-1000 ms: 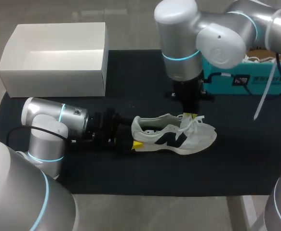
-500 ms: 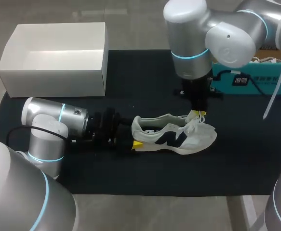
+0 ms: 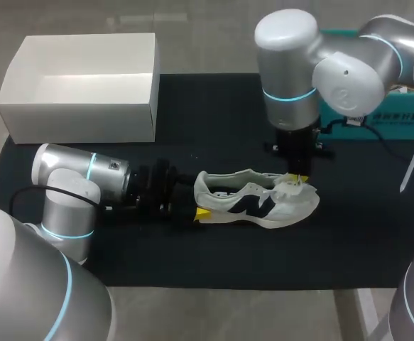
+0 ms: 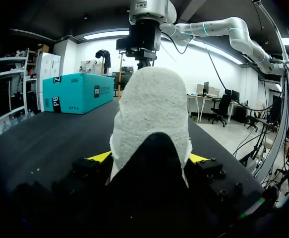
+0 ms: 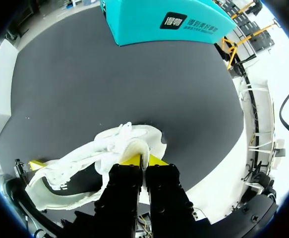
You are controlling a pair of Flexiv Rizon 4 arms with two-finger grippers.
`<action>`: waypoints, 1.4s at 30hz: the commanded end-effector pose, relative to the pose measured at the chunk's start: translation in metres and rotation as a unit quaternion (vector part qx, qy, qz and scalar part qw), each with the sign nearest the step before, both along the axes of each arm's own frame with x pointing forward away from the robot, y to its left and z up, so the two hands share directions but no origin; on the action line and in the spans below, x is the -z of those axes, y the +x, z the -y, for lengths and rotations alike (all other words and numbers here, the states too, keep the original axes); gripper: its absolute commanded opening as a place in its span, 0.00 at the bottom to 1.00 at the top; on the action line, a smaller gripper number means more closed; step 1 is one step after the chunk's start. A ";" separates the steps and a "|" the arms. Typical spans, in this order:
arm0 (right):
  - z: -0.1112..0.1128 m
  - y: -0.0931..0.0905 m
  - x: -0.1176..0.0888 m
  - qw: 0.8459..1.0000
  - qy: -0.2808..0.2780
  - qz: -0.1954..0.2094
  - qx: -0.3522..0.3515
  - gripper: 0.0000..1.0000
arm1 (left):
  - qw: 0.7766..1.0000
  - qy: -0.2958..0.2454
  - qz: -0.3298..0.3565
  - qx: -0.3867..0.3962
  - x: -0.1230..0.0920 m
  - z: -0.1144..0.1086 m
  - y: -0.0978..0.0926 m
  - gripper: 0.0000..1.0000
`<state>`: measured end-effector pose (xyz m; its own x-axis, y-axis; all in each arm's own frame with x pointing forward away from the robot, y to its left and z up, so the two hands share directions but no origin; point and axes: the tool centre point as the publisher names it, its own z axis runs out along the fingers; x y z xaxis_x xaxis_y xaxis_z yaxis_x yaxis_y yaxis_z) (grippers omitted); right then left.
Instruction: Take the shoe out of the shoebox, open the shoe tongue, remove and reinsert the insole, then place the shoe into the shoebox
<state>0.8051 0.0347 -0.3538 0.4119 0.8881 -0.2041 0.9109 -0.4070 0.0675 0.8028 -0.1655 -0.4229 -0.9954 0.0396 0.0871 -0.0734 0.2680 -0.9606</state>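
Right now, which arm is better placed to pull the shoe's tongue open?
The right. The right pincer is shut on the tongue, while the left pincer grips the shoe by its heel, likely steadying it.

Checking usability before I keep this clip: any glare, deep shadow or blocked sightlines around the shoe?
Head view: even light, no glare, the shoe stands out on the dark mat. Left wrist view: the shoe's heel fills the middle, the left gripper lies in shadow. Right wrist view: the right gripper hides part of the shoe.
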 end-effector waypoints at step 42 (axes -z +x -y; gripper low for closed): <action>-0.037 -0.038 -0.115 0.749 0.124 0.036 -0.650 1.00 | 1.000 0.000 0.000 0.000 0.001 0.000 0.000 0.00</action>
